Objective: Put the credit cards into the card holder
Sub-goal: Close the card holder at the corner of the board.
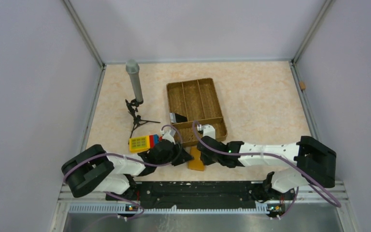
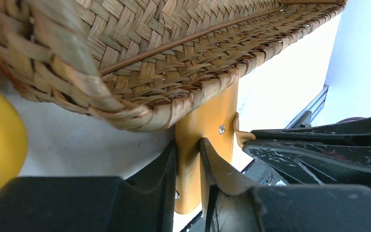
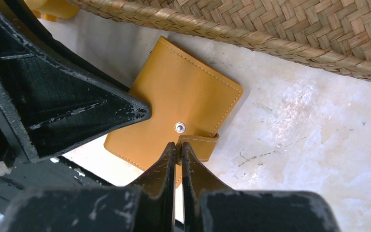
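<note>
Closest to the lens, the right hand has its two black, scuffed fingers pressed together. Their tips meet right at the free end of the snap tab; whether the tab is nipped between them I cannot tell. The tab belongs to the card holder, which is held folded shut, tilted up from the bench, just off the near end of the woven tray. The left hand comes in on the side away from the tab and grips the holder, which sits between its two fingers with both against the leather.

The card holder is a smooth, tan-orange, leather-like rectangle with rounded corners and a line of stitching round its border. A small round metal stud sits bare near one edge. The tab loops round that edge beside the stud, not over it. The tray is plaited from flat brown strips in a herringbone weave, with a thick rolled rim and thin dividers. The bench is pale, mottled and scratched.

The holder's longer axis runs roughly away from the tray's near end, toward the arm bases. One short end points at the tray's rim and reaches close to it. The tab side faces the right hand. Left of the tray's near corner lies a yellow block toy.
</note>
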